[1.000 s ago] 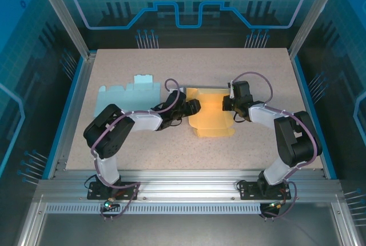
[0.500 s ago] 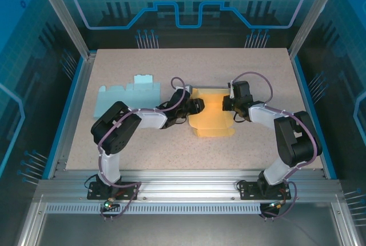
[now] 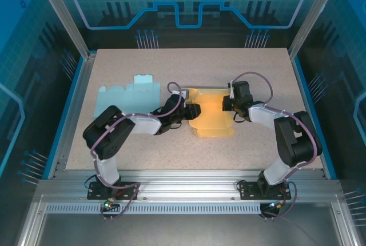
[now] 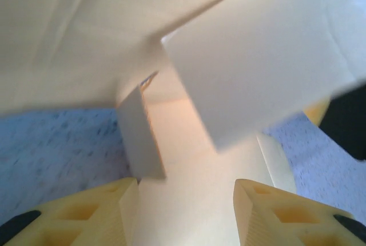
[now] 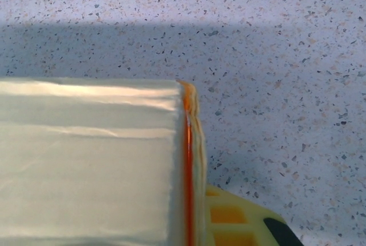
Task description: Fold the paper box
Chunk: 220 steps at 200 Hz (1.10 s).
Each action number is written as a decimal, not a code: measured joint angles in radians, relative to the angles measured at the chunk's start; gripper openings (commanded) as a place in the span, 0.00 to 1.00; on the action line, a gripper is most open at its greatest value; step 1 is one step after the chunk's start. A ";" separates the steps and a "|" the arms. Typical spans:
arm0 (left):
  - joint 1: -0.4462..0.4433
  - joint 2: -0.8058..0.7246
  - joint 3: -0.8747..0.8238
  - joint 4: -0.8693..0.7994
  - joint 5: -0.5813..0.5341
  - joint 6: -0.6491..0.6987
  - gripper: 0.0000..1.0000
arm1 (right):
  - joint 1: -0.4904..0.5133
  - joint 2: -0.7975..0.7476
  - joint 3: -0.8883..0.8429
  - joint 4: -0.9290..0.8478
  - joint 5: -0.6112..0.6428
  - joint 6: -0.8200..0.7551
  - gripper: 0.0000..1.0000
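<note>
- arms reach in low; left tool (image 3: pixel 194 110) half-open around a flap (image 4: pixel 194 166), right tool (image 3: pixel 225 104) pinched shut on the paper box (image 3: pixel 211 119) edge
- box yellow, partly folded

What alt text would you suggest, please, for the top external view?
Two robot arms work a partly folded orange paper box at the middle of a speckled table, the left gripper at its left side and the right gripper at its right edge. A flat pale blue paper cut-out lies farther left.
</note>
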 measured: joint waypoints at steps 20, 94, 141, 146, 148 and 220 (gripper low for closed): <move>0.000 -0.108 -0.078 -0.004 0.005 0.008 0.56 | 0.000 0.004 0.000 0.000 -0.002 0.000 0.00; 0.026 -0.497 -0.153 -0.155 -0.108 0.141 0.58 | 0.000 0.005 0.002 0.001 -0.002 0.000 0.00; 0.228 -0.496 -0.099 -0.235 -0.168 0.211 0.57 | 0.000 0.005 0.002 0.002 -0.002 0.000 0.00; 0.241 -0.479 -0.085 -0.241 -0.172 0.213 0.56 | 0.000 0.005 0.002 0.002 -0.003 0.000 0.00; 0.246 -0.470 -0.078 -0.243 -0.173 0.216 0.56 | 0.000 0.005 0.002 0.002 -0.003 0.000 0.00; 0.278 -0.127 0.077 -0.254 -0.182 0.228 0.49 | 0.000 0.005 0.002 0.003 -0.003 0.000 0.00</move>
